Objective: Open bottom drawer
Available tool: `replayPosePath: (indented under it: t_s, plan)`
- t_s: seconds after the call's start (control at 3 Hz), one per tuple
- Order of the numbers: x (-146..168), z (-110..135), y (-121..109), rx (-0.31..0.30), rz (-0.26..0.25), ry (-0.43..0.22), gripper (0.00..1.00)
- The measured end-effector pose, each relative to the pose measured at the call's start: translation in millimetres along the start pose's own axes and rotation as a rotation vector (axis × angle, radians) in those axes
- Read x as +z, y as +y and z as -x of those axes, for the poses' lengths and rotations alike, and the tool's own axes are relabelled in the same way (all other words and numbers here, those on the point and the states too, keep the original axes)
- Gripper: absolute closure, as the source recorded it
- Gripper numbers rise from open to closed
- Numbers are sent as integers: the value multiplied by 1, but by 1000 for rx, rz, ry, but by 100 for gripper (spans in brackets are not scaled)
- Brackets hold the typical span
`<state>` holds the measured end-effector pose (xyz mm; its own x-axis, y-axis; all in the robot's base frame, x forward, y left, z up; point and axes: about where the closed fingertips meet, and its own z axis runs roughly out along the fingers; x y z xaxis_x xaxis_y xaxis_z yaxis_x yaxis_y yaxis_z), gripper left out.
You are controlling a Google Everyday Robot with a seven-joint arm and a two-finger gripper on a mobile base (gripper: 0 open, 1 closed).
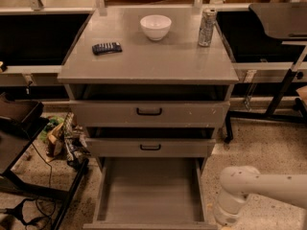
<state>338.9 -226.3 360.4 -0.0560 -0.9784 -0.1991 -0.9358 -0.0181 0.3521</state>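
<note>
Camera view, single frame. The bottom drawer of the grey cabinet stands pulled well out toward us, its front rail running along the lower edge of the frame, so we judge the opening essentially done. What may remain is a last bit of travel, if any, and clearing the arm away. Drawer look: bare grey floor and side walls, nothing inside. Its front face and handle are cut off by the frame edge, so we cannot check them. Above it, the middle drawer and the top drawer sit closed, each with a small black loop handle. The white arm enters from the right, low, and bends down just beside the drawer's front right corner, apart from it as far as we see. The gripper at its end falls below the frame edge there; whether it is spread or pressed together we cannot tell. On the cabinet top: white bowl, can, dark remote-like object.
</note>
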Motion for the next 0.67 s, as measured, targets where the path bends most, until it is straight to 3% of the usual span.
replayPosePath:
  t_s: [0.33,0.67]
  plan:
    - [-61,5,57,17,-8,-12,0]
    - [-130,10,91,54,-103,-17,0]
